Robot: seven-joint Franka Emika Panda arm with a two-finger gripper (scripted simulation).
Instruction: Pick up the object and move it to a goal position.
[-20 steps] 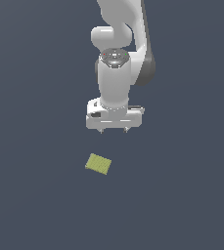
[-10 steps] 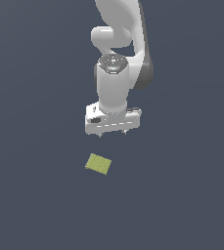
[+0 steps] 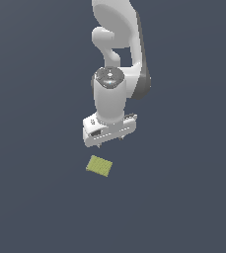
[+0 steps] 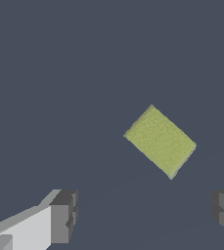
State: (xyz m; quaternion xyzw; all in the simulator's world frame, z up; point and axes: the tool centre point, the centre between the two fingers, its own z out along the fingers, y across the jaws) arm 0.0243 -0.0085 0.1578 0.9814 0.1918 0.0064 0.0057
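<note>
Above the block (image 3: 99,165), your tool (image 3: 109,144) has dropped lower and swung toward it over the last second, fingers spread, nothing held. That reads as an approach. Both views show the block lying ahead of both fingertips (image 4: 64,215), not yet between them.

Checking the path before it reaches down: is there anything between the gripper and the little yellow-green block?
Nothing. In the exterior view only bare dark surface separates the gripper from the block. The wrist view shows the same between its open fingers.
</note>
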